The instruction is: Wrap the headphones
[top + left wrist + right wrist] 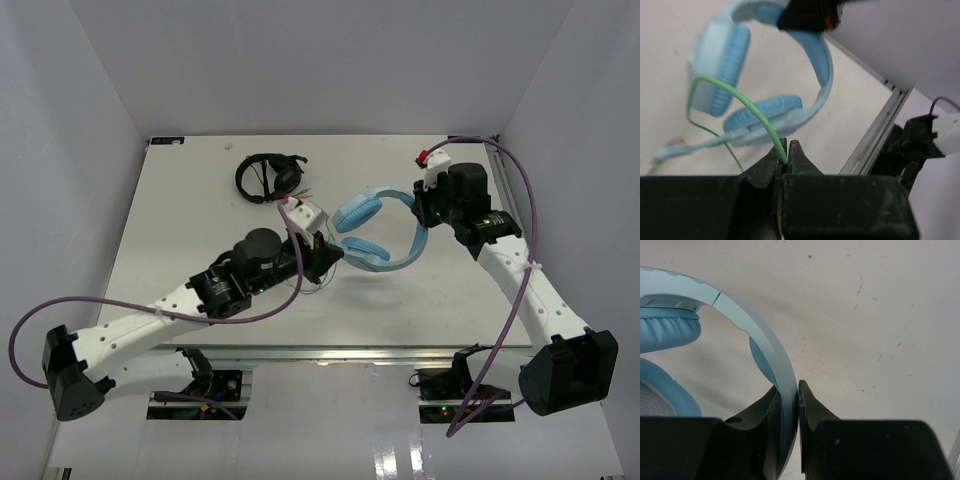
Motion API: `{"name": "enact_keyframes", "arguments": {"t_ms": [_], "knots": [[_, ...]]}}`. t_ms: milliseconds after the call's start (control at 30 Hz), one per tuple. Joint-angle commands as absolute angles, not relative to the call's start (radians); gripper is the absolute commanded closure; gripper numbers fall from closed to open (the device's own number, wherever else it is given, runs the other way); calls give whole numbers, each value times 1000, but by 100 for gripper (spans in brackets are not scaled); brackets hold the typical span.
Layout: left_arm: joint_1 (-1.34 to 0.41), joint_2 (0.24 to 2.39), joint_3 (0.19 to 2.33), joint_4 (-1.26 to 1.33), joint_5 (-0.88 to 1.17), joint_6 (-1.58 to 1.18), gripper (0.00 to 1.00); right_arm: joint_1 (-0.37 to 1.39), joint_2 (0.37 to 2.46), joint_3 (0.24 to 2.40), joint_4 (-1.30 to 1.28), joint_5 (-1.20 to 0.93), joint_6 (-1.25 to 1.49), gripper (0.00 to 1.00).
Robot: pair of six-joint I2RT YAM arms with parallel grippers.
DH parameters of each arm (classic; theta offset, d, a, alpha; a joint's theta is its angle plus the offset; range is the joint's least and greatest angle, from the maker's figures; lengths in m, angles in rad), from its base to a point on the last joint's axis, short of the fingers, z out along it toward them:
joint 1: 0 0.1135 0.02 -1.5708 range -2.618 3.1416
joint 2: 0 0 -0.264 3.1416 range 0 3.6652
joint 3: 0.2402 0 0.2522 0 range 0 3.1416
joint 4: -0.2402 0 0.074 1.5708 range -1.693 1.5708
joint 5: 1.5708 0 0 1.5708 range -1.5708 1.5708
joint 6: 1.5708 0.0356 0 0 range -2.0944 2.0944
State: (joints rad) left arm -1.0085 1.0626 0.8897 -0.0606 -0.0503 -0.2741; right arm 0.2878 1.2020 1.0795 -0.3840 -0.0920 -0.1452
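Observation:
The light blue headphones (377, 230) are held up above mid-table, cups toward the left, band arching right. My right gripper (424, 207) is shut on the headphones' band (771, 347), which runs between its jaws. My left gripper (330, 250) sits just left of the lower cup and is shut on the thin green cable (747, 104). The cable arcs up from the jaws over the cups (722, 70) and loops down to the table. My left gripper (787, 155) and right gripper (789, 392) each show closed tips in their wrist views.
Smaller black headphones (268, 177) lie at the back, left of centre. White walls enclose the table (180, 230) on three sides. A metal rail (880, 130) marks the table's edge.

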Motion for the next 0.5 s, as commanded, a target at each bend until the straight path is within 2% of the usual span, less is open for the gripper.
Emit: {"name": "enact_keyframes", "arguments": {"t_ms": [0,267,467], "knots": [[-912,1004,1051,-334,-16,-267,100,281,1125,1056,-285,-136,-188,92],[-738,1000,1024,-489,122,-308,100,269,1057,1065,-261,-182,-145,92],[-627,1024,1005,-476,155,-325,100,266,1014,1046,-278,-396,-270,92]]}}
